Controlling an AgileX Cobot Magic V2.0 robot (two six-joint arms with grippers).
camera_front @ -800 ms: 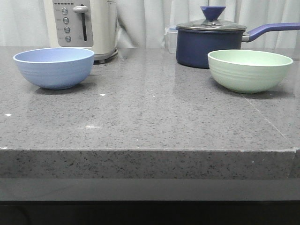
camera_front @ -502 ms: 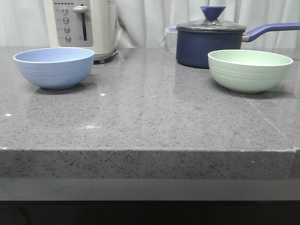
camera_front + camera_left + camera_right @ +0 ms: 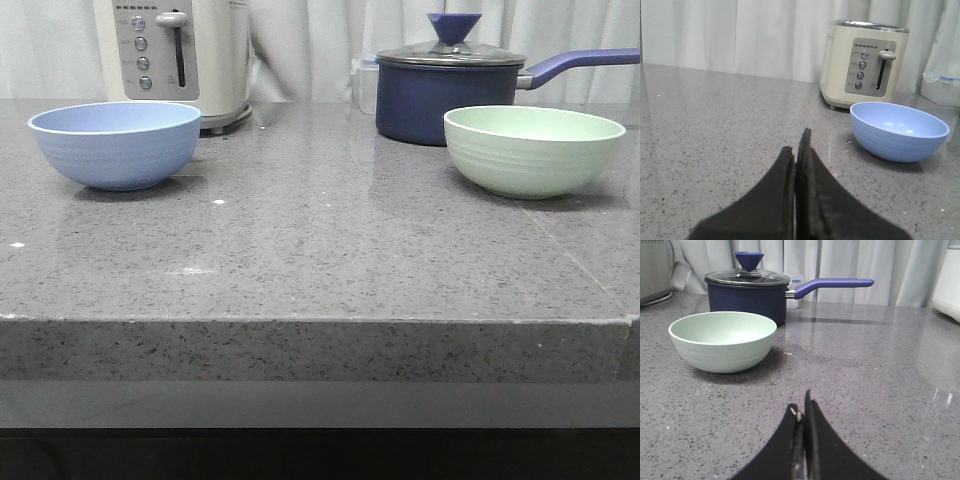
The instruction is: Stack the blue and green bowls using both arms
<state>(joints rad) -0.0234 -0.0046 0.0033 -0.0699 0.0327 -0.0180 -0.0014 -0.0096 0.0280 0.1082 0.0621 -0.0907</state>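
On your far left, the left gripper (image 3: 796,150) is pressed closed with nothing between its fingers, hovering low over bare counter (image 3: 320,250); you see it only in the left wrist view, since neither arm shows in the front view. The blue bowl (image 3: 115,144) stands upright near the counter's left side, its mouth open upward and nothing visible inside it. In the left wrist view the blue bowl (image 3: 898,131) sits apart from the closed fingertips, not touching them. Just behind the bowl stands a cream toaster (image 3: 180,55), close to it but not touching.

The middle of the grey speckled counter separates the two bowls, which are well apart.

Farther right at the back you have a dark navy saucepan (image 3: 445,95) with a glass lid, its handle pointing right. Just in front of it and slightly right, the green bowl (image 3: 534,150) stands upright, apparently not touching it. The right gripper (image 3: 803,412) is likewise squeezed closed on nothing, above bare counter, with the green bowl (image 3: 722,341) off to one side and clear of its fingers.
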